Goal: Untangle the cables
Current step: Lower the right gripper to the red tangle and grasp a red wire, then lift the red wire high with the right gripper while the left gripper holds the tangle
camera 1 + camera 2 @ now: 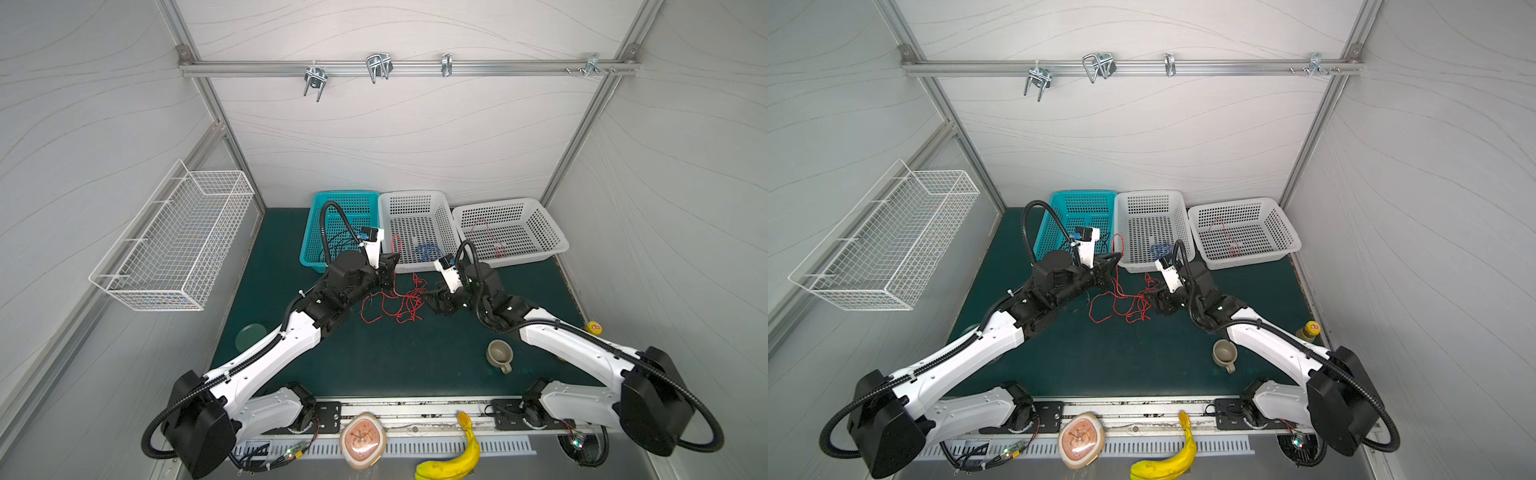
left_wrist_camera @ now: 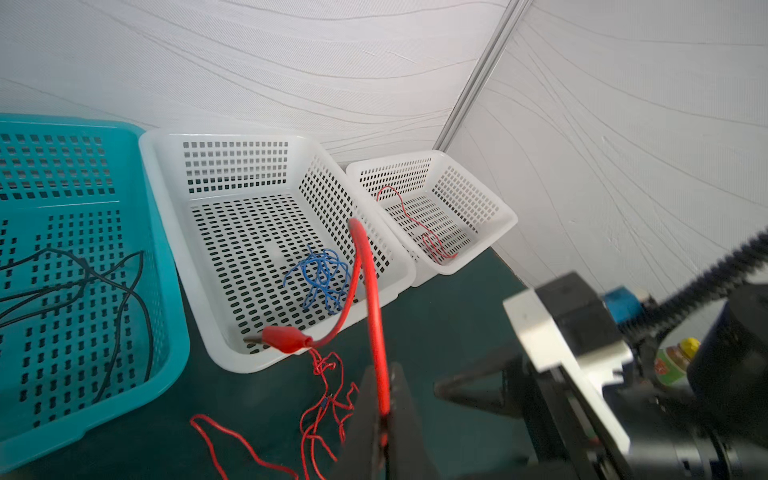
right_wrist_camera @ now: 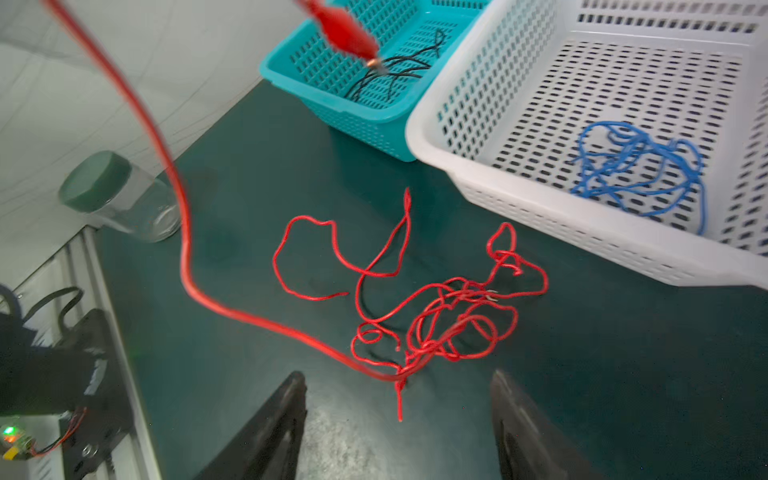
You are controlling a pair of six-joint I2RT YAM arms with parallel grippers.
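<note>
A tangle of thin red cables [image 1: 395, 303] [image 1: 1125, 303] [image 3: 436, 316] lies on the green mat in front of the baskets. My left gripper [image 2: 384, 411] [image 1: 390, 272] is shut on a thicker red cable [image 2: 372, 291] that arcs up and ends in a red clip [image 2: 286, 338] [image 3: 345, 25]. This cable trails down into the tangle. My right gripper [image 3: 397, 376] [image 1: 432, 297] stands open just right of the tangle, holding nothing; a loose red end lies between its fingers. Blue cables [image 2: 322, 274] [image 3: 636, 166] lie in the middle white basket [image 1: 415, 199], black ones [image 2: 83, 282] in the teal basket [image 1: 345, 197], a red one [image 2: 415, 224] in the right white basket [image 1: 548, 232].
A grey mug [image 1: 498, 353] stands on the mat near the right arm. A green-lidded glass jar [image 3: 120, 195] sits by the left arm. A yellow-capped bottle [image 1: 594, 327] is at the right edge. A wire basket [image 1: 174, 237] hangs on the left wall, and a banana [image 1: 453, 457] lies in front.
</note>
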